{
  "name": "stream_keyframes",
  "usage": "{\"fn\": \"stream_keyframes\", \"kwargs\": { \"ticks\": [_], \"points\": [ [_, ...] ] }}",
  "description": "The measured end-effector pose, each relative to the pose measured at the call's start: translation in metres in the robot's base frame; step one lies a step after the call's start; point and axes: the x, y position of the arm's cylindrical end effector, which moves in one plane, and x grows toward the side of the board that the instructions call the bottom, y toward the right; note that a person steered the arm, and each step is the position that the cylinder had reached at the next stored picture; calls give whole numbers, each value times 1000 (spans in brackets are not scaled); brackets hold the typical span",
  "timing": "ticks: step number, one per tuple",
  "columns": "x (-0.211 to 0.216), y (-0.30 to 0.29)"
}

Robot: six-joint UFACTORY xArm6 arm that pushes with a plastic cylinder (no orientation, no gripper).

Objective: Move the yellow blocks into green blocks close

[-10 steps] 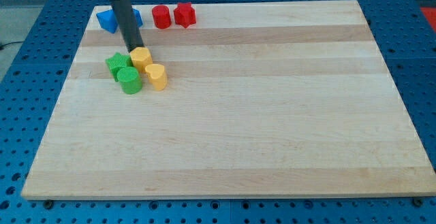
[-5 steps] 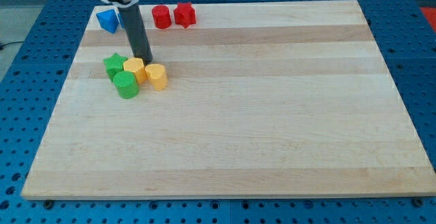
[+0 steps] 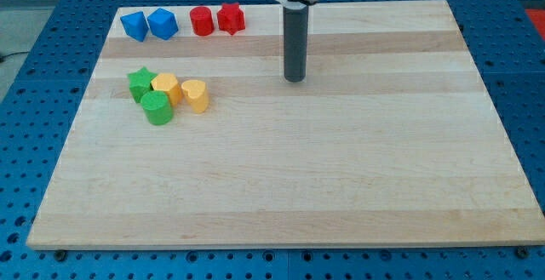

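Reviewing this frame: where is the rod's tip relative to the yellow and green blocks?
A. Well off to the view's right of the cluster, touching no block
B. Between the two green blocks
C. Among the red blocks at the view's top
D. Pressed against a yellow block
A: my tip rests on bare board, well to the view's right of the yellow heart block and the rest of the cluster.

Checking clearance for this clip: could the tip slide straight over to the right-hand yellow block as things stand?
Probably yes. My tip sits well to the view's right of the yellow heart block, with only bare board between them.
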Motion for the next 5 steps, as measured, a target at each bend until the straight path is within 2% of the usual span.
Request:
{"fn": "stream_keyframes", "kwargs": {
  "ticks": [3, 5],
  "points": [
    [18, -121],
    [46, -123]
  ]
}}
